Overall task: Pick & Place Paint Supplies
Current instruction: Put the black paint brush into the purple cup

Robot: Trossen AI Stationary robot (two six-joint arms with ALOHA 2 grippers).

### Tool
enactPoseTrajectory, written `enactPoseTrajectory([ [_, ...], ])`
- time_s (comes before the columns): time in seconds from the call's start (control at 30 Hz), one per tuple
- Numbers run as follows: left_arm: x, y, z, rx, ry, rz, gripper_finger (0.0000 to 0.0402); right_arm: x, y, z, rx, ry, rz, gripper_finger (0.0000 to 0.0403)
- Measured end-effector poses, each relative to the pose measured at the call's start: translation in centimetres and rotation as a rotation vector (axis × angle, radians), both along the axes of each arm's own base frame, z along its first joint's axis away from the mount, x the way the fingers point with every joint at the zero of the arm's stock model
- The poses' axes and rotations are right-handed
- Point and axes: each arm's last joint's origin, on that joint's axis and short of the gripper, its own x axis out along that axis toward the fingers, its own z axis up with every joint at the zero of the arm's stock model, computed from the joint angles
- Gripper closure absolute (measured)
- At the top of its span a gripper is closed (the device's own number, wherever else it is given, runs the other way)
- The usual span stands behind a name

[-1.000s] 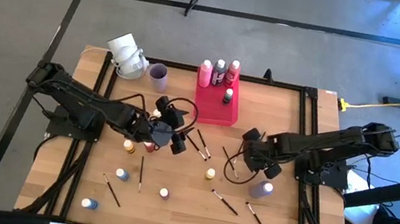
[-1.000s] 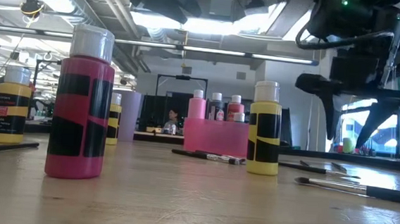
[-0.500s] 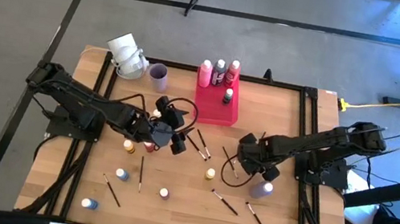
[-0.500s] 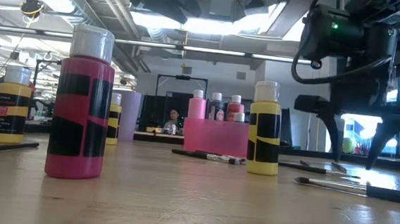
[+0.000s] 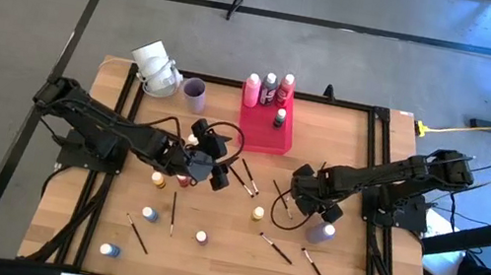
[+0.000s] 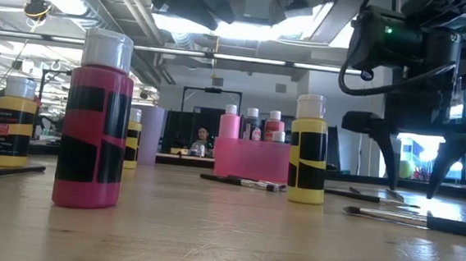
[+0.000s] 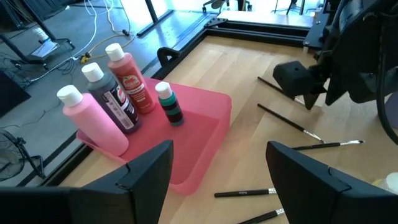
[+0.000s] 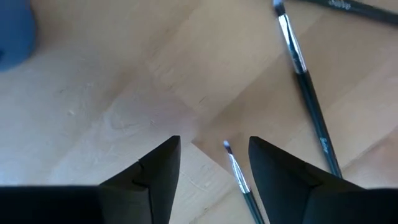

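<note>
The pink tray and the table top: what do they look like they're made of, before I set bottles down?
The pink tray looks like moulded plastic: even colour, rounded rim, soft sheen. The table top looks like light wood or plywood, matte, with visible grain and a board seam. The bottles already standing in the tray seem plastic too, though that's less certain.

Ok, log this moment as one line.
left gripper: open, facing pink tray | right gripper: open, low over paintbrush
</note>
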Motion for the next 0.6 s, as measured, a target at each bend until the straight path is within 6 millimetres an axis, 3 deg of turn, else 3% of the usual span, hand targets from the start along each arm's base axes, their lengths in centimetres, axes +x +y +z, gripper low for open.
enactPoseTrajectory([
  [0.6,0.0,0.0,0.0,-0.002,0.001,-0.002,0.0148,0.4,-0.5,-1.0,0.002,0.042,-0.024,0.0237],
])
